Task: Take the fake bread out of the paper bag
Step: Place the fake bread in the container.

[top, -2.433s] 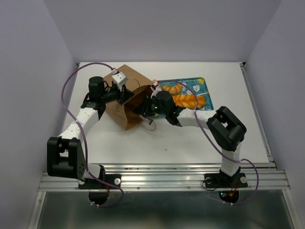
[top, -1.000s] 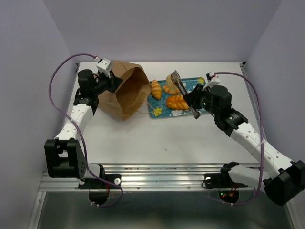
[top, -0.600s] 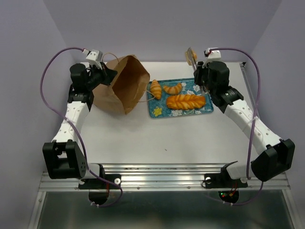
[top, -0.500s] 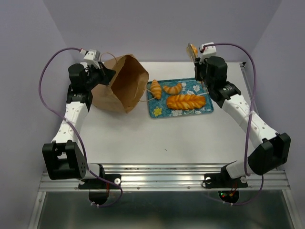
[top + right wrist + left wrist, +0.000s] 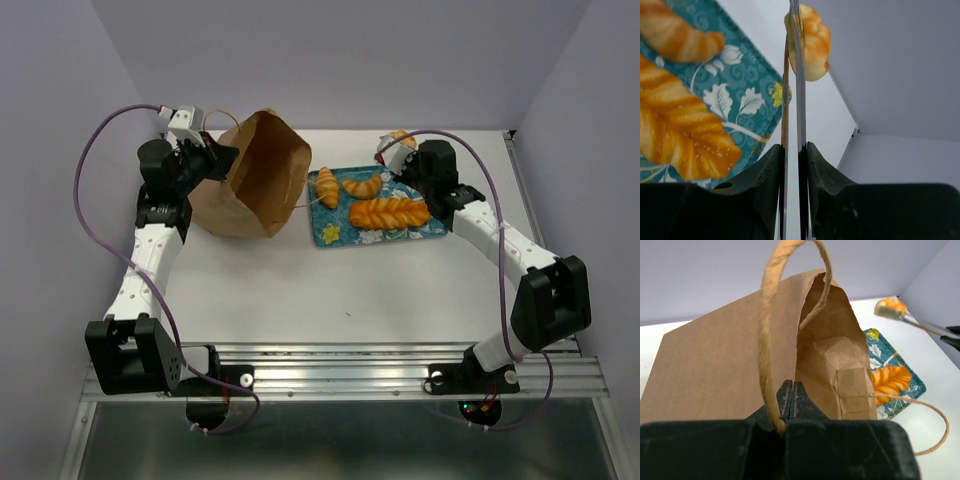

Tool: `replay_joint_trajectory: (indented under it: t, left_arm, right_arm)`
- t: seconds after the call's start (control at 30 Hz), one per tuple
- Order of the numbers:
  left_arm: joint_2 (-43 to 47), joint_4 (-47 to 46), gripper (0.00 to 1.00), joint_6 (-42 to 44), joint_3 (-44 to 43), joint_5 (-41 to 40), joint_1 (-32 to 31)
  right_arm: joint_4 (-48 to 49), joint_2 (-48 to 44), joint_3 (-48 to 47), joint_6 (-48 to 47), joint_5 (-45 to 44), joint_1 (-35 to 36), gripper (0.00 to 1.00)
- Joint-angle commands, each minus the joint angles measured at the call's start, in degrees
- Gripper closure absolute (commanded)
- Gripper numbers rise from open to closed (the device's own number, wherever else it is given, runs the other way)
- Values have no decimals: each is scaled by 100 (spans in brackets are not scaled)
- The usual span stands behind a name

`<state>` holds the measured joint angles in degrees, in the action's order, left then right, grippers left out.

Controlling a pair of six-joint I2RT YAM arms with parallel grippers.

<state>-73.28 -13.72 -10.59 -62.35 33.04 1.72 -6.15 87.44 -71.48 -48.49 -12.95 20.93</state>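
Observation:
The brown paper bag (image 5: 255, 180) stands tilted at the back left, mouth facing right; it also shows in the left wrist view (image 5: 725, 365). My left gripper (image 5: 213, 160) is shut on its rim beside a string handle (image 5: 767, 315). My right gripper (image 5: 412, 165) is shut on thin metal tongs (image 5: 794, 100). The tongs pinch the round bun (image 5: 401, 137) above the far edge of the teal tray (image 5: 331, 236). Two croissants (image 5: 326, 187) (image 5: 362, 185) and the braided loaf (image 5: 390, 212) lie on the tray. The bun also shows in the right wrist view (image 5: 812, 42).
The teal floral tray sits right of the bag, near the back of the white table. A loose string handle (image 5: 920, 410) hangs from the bag's mouth toward the tray. Purple walls close in the back and both sides.
My right arm drew the tongs out of the bag with the bun, swung right and up, then came to the tray's far edge. My left gripper raised the bag more upright.

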Motion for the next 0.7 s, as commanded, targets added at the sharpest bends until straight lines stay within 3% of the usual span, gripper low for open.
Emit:
replay_joint_trajectory:
  t: [0.0, 0.33, 0.5, 0.67]
  left_arm:
    - [314, -140, 100, -5, 47, -8, 4]
    - [621, -421, 100, 66, 574, 361, -83]
    - [630, -492, 100, 119, 741, 274, -310]
    - [578, -544, 100, 127, 829, 186, -461]
  right_arm:
    - [377, -60, 405, -1215, 310, -80, 99]
    - [1528, 405, 1206, -1822, 171, -185, 99]
    - [1652, 502, 1356, -1910, 74, -186, 99]
    - [2432, 607, 1681, -2085, -268, -186, 99]
